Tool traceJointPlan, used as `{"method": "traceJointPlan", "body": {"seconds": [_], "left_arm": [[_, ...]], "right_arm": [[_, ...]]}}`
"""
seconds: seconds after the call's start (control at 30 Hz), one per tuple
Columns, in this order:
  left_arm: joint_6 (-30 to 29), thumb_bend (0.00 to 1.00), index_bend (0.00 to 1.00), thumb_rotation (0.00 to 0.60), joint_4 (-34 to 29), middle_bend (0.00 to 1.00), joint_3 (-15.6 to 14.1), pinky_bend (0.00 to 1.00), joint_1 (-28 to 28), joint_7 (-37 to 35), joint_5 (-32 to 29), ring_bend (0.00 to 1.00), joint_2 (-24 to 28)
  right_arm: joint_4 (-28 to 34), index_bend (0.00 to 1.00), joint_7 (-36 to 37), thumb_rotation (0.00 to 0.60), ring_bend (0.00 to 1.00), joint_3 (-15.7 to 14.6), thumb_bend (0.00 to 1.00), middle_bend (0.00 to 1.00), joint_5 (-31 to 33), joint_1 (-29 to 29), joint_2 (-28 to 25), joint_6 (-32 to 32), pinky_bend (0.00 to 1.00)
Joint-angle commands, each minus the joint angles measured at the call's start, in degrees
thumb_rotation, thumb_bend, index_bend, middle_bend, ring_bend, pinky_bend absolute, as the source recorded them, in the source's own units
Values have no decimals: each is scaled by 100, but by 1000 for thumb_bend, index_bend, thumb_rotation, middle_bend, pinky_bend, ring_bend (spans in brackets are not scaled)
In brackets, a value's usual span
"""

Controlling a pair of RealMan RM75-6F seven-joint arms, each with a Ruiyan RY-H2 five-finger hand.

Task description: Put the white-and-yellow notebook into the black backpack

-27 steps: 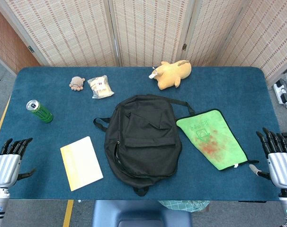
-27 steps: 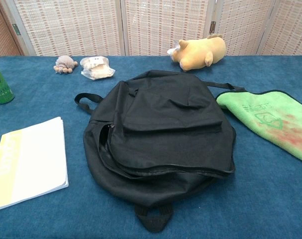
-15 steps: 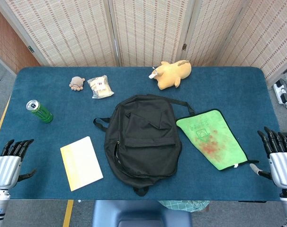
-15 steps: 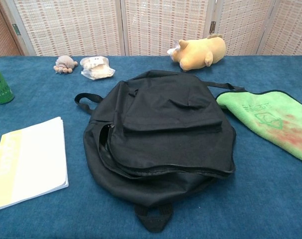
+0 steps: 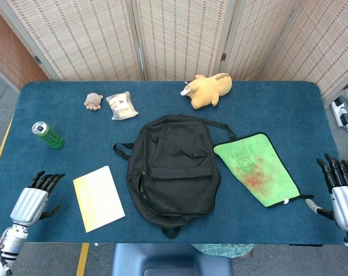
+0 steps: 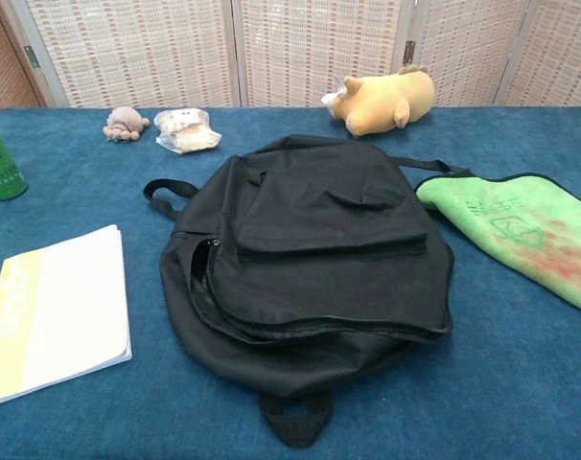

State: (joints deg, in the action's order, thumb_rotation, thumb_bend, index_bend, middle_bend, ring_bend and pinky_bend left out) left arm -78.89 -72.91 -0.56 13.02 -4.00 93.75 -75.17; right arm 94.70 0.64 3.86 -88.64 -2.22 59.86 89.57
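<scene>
Two hands sit at the near corners of a blue-covered counter point(image 5: 289, 109), both empty. Largest on it is the black backpack point(image 5: 173, 169), lying flat at the middle with its straps trailing toward the far side and a grab loop at the near edge; along its left flank the zipper gapes a little. Just right of it, touching the bag's edge, lies a green cloth point(image 5: 256, 168) with reddish stains. Left of the bag, close but apart from it, the white-and-yellow notebook point(image 5: 98, 198) lies closed and flat on the counter, slightly skewed, outside the bag. At the far edge rests a yellow plush animal point(image 5: 207, 89) on its side. The left hand point(image 5: 33, 199) hovers at the near-left corner, just beside the notebook without touching it, its dark fingers point(image 5: 46, 181) spread apart and holding nothing. The right hand point(image 5: 344, 195) is at the near-right corner, partly cut by the frame, its fingers likewise apart and empty. A green drink can point(image 5: 47, 135) stands upright near the left edge. Farther back are a clear packet point(image 5: 122, 105) and, beside it, a small grey-brown plush point(image 5: 93, 100).
</scene>
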Motion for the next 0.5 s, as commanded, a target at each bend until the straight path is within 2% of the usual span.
{"method": "traceJointPlan", "body": {"seconds": [0.03, 0.5], "left_arm": [[170, 320, 150, 600, 190, 233, -111, 137, 76, -173, 36, 211, -152], [393, 320, 134, 600, 931, 233, -415, 138, 182, -679, 197, 211, -765]], "right_arm": [[21, 0, 7, 600, 3, -10, 0, 32, -18, 17, -4, 23, 0], [272, 0, -143, 600, 2, -83, 0, 27, -205, 79, -60, 128, 0]]}}
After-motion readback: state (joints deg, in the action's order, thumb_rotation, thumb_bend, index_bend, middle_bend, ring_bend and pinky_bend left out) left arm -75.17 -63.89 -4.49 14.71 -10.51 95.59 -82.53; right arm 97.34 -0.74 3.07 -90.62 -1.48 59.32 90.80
